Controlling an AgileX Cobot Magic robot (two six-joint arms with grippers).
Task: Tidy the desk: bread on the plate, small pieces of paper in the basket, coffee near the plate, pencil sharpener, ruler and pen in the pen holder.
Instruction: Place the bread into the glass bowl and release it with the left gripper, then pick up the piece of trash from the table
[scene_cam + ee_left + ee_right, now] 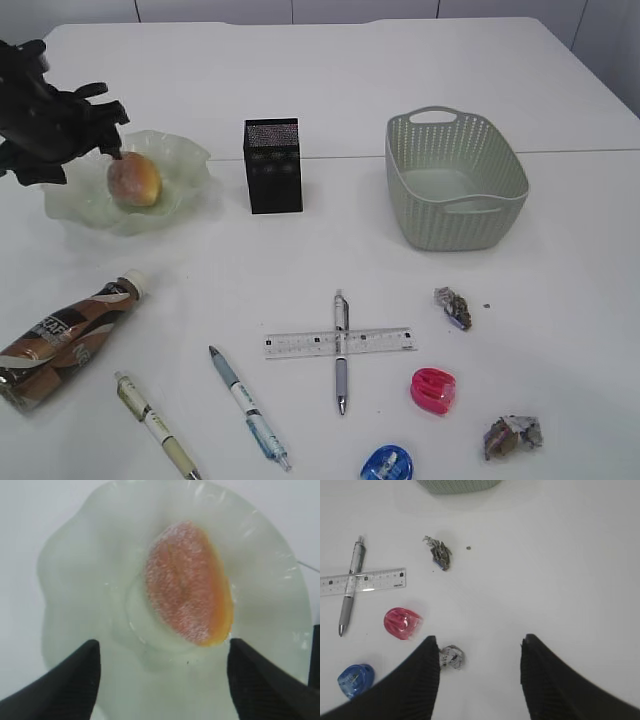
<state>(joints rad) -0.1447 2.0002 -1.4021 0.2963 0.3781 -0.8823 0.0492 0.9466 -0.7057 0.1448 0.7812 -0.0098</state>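
The orange-brown bread (pixel 133 180) lies on the pale green glass plate (pixel 190 160). My left gripper (pixel 108 140) hangs just over it, open; the bread (pixel 190 582) sits beyond its fingertips (pixel 92 650), untouched. The coffee bottle (pixel 65 340) lies on its side at the front left. The ruler (pixel 340 342) lies under a grey pen (pixel 341 350), with two more pens (pixel 248 405) to their left. Red (pixel 433 390) and blue (pixel 387 464) pencil sharpeners and crumpled papers (pixel 513 435) lie at the front right. My right gripper (pixel 480 640) is open above the table, with a paper ball (pixel 452 656) beside its left finger.
The black mesh pen holder (pixel 272 165) stands upright between the plate and the grey-green basket (pixel 455 180). Another scrap of paper (pixel 453 307) lies in front of the basket. My right arm does not show in the exterior view.
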